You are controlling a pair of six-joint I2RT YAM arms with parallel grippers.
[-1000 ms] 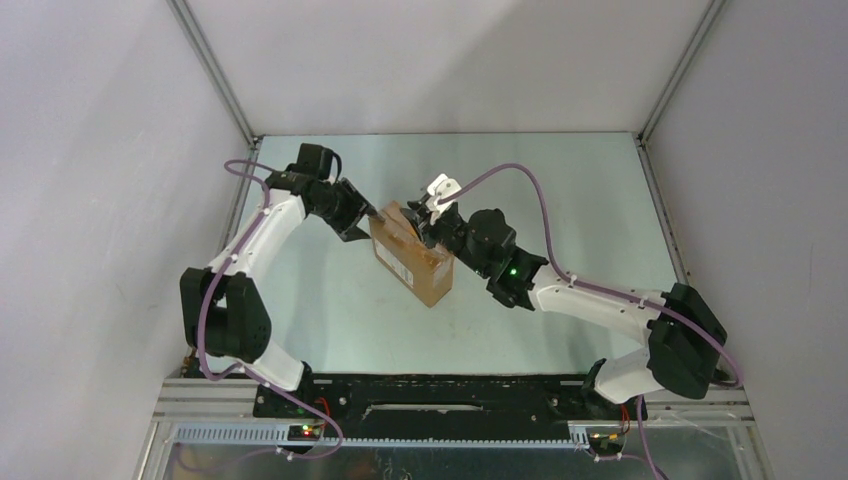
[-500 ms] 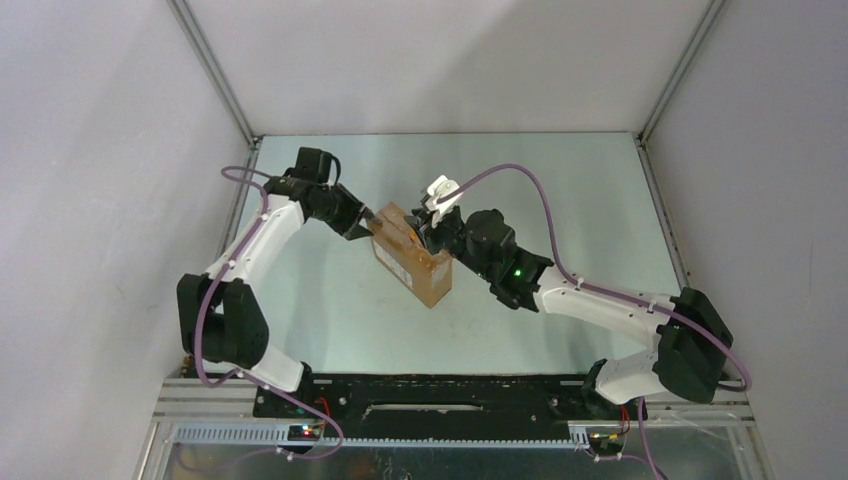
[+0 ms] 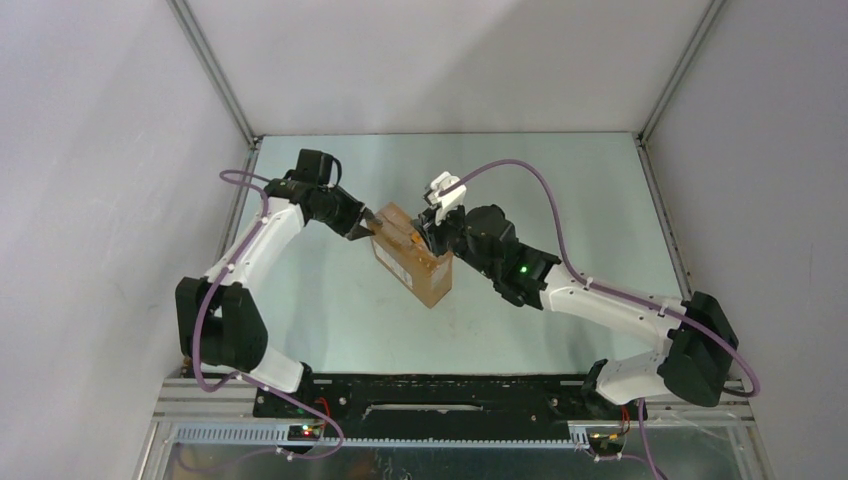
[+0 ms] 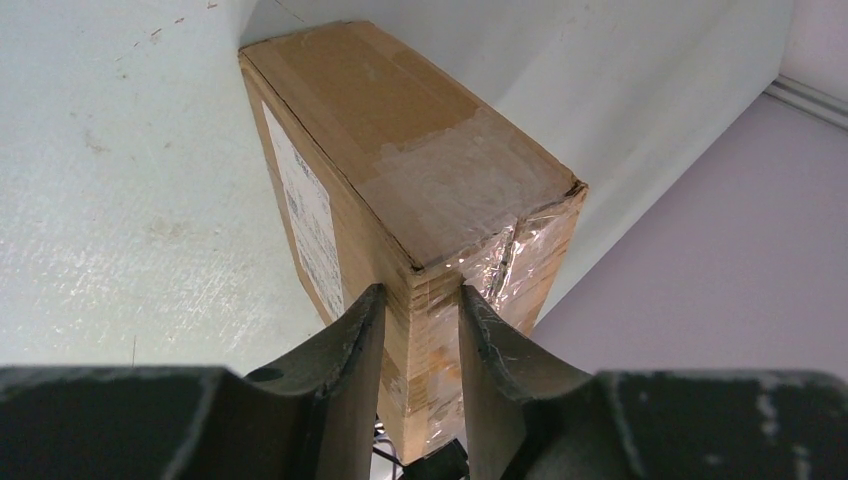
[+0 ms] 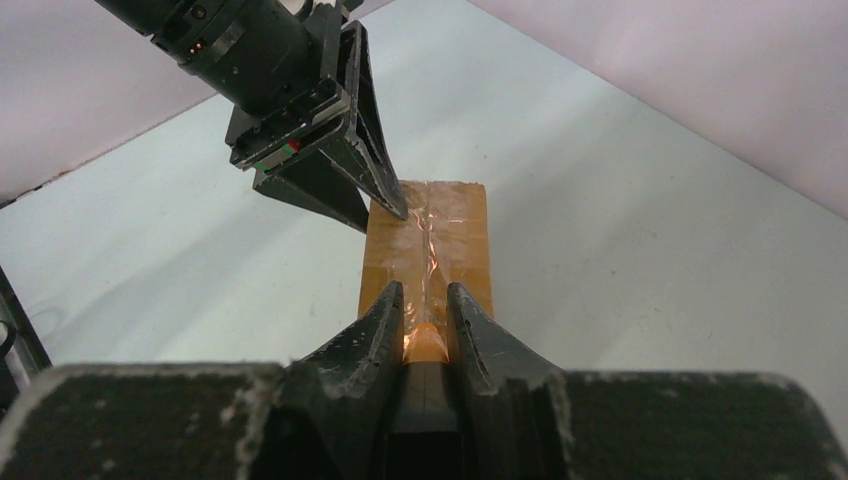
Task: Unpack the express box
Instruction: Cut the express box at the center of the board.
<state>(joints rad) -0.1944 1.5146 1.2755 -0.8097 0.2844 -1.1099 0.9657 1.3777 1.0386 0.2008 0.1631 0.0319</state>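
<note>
Top external shows the express box [image 3: 412, 258] standing on a long narrow side near the middle of the bench [image 3: 560, 200]. Its long axis runs from 11 o'clock to 5 o'clock. Both sets of jaws are at the box, apart from each other: the left jaws reach in from 9 o'clock to the far corner, and the right jaws come from 4 o'clock over the upper face.

Left wrist view has the left jaws partly spread with the box's upright corner between them. One side lies along the face with the shipping label [image 4: 310, 235], the other against the taped end. I cannot tell whether they press on the cardboard.

Right wrist view has the right jaws pinching a utility knife [image 5: 425, 345], its orange nose low between them over the near end of the tape seam [image 5: 432, 235]. That seam runs dead ahead of the knife toward 12 o'clock and ends at the left jaws.

The coming move is probably a cut along it. The blade would have to follow the seam's line and stop short of the left jaws.
</note>
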